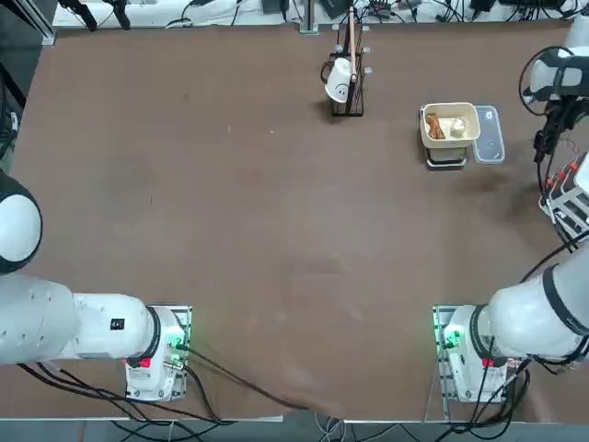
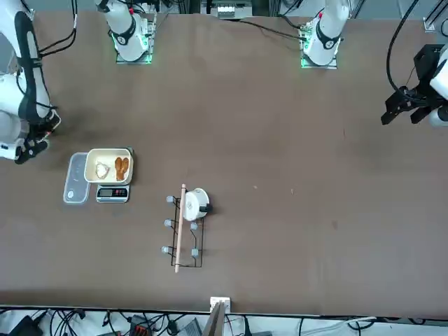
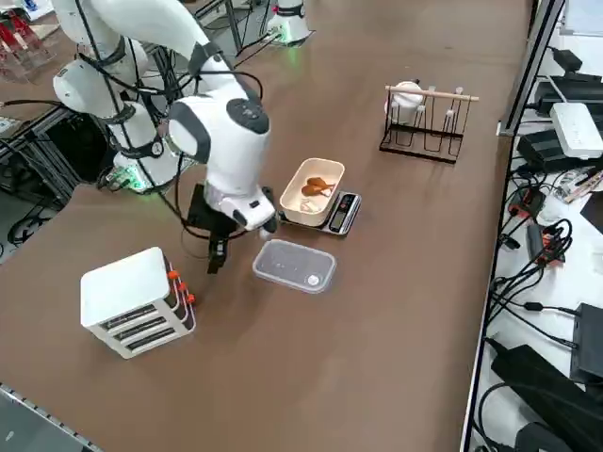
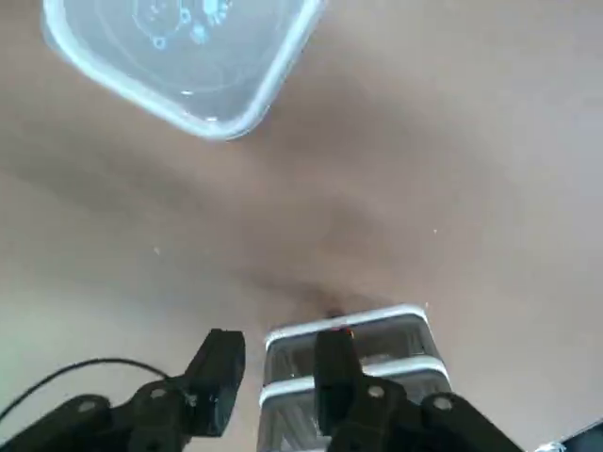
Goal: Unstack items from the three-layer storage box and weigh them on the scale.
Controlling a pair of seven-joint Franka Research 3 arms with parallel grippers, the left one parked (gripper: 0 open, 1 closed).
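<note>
Cream scale tray (image 3: 312, 191) already holds 2 brown pieces and 1 whitish one. Right gripper (image 4: 275, 363) hangs empty, fingers parted, between the clear container (image 3: 294, 266) and the three-layer storage box (image 3: 138, 301). Drifting lower, it could clip the box's top shelf.

Non-task stuff: clear rectangular plastic container (image 3: 294, 266) lying flat on the brown surface (image 1: 248, 212), far right side – seems to hold nothing. Black wire stand (image 1: 349, 78) at the far edge near centre, wooden rod (image 2: 179, 227) running along its top, white cup (image 1: 339, 80) hanging on it at the left. Cables and dark electronics (image 3: 556, 217) – crowded on the floor past the far edge.
</note>
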